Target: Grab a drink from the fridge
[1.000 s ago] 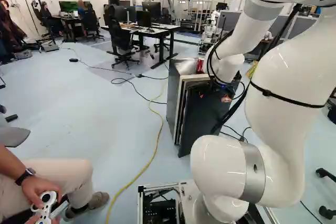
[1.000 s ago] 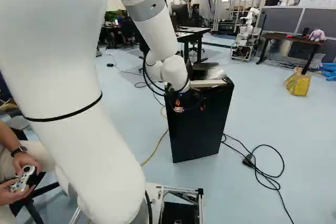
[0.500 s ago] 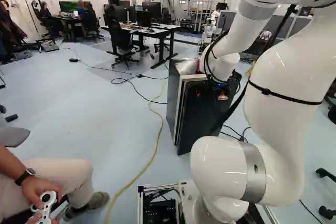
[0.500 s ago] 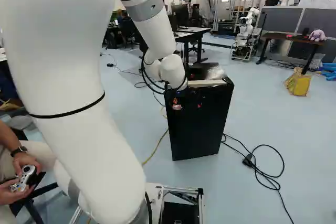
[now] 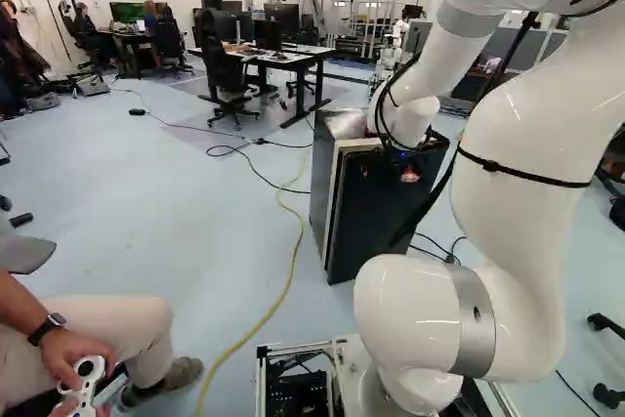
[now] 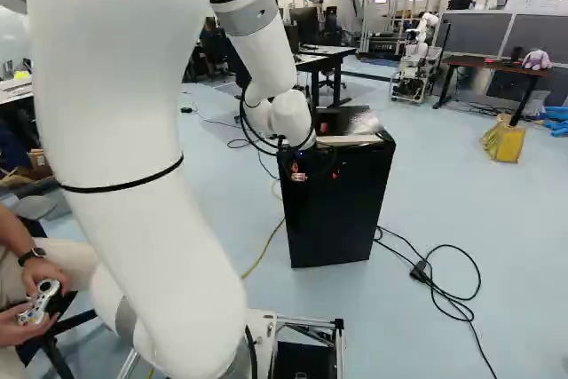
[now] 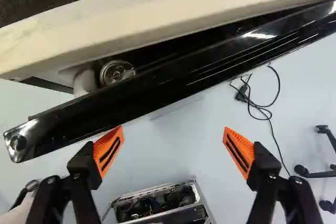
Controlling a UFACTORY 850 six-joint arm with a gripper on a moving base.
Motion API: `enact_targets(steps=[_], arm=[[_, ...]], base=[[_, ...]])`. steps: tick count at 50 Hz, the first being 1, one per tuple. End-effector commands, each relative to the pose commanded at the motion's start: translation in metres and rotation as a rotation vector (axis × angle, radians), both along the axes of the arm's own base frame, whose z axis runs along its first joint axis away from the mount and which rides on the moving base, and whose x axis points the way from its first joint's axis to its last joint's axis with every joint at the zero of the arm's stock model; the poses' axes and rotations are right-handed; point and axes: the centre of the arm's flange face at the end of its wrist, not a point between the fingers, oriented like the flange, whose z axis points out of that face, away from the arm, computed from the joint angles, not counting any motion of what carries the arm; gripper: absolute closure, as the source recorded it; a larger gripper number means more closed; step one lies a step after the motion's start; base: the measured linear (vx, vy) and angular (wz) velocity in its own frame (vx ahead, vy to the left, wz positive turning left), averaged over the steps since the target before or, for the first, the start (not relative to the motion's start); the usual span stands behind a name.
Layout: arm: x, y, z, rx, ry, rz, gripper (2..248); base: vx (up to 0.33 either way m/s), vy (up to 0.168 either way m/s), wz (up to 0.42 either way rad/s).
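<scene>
At the upper front of the black fridge door [image 5: 371,217], my gripper [image 5: 388,173] hangs below the wrist, small and dark in the left base view. In the wrist view the gripper [image 7: 174,148] is open, nothing between its orange-padded fingers, which stand on the door's outer side; one tip overlaps its lower edge line, contact unclear. The door [image 7: 173,77] stands slightly ajar from the pale-rimmed fridge body [image 7: 157,19]. Through the gap shows the round metal end of a can [image 7: 116,72], beside a white rounded thing [image 7: 85,82]. The rest of the inside is hidden.
A black cable [image 6: 435,281] lies on the floor right of the fridge, a yellow one [image 5: 283,290] left. A person with a controller [image 5: 90,378] sits close at the left. Desks [image 5: 293,56] and another robot [image 6: 415,59] stand behind; a yellow bag [image 6: 504,141] is at the right.
The fridge door has swung inward, closer to the fridge body. My arm and its gripper have moved a little the same way along with it. The base has not moved.
</scene>
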Motion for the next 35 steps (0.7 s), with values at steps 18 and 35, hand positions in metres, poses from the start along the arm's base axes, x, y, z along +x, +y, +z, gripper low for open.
enact_targets(steps=[18,35], arm=[[0.017,0.0,0.0,-0.002,-0.006,0.011,3],[0.031,0.0,-0.001,-0.004,-0.013,0.019,3]], base=[[0.0,0.0,0.0],[0.0,0.0,0.0]])
